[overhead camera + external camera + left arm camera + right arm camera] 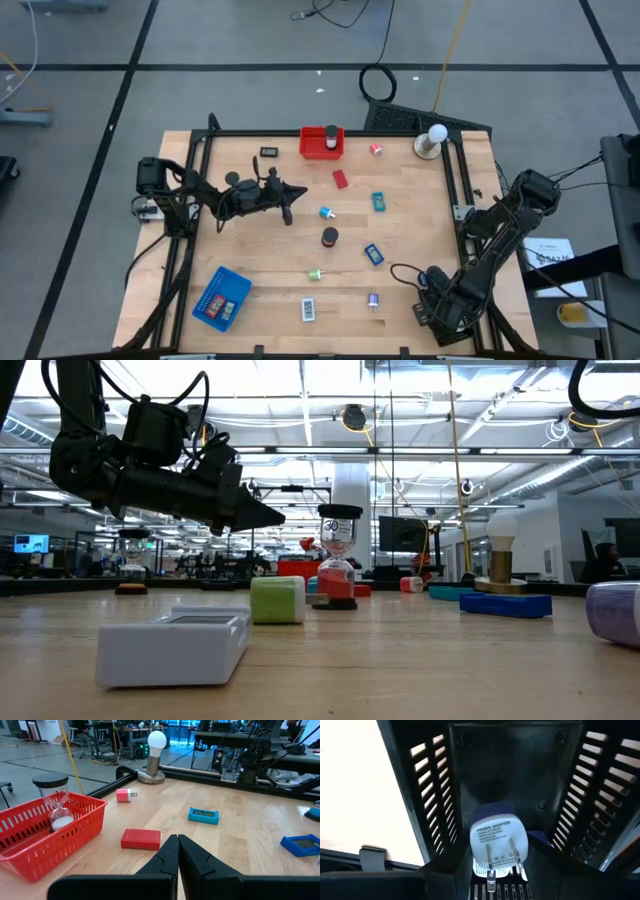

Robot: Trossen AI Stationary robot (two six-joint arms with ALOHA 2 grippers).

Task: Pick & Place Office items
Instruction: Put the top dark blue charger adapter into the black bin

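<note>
Small office items lie scattered on the wooden table: a red block, a teal block, a blue block, a black cylinder, a green bit, a purple bit and a white-labelled rectangle. My left gripper is shut and hangs level above the table's middle left, its tips near the red block. My right gripper points steeply down into the black slatted tray at the near right, part open around a white-and-purple power adapter. My right gripper has the power adapter, not yet gripped, between its two dark fingers, whose tips lie in shadow. It comes from above, slanting down into the black tray. The adapter's pronged white face points back at the wrist. Whether its purple end touches the tray floor cannot be told.
A red basket holding an hourglass stands at the far middle. A blue tray sits near the front left. A white ball on a round stand is at the far right. Black frame rails run along both sides.
</note>
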